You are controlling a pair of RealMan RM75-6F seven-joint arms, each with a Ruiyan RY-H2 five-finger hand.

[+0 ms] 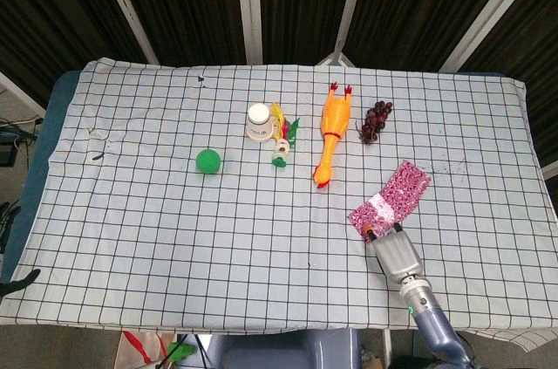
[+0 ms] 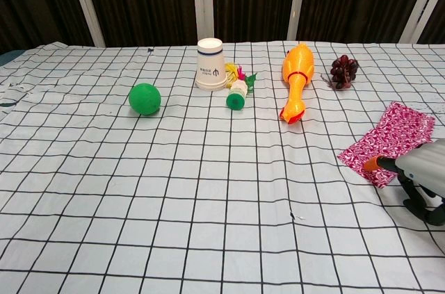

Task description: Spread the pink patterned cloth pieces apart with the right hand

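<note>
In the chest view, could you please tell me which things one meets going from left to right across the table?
Green ball → white paper cup → shuttlecock → rubber chicken → bunch of dark grapes → pink patterned cloth → right hand.
</note>
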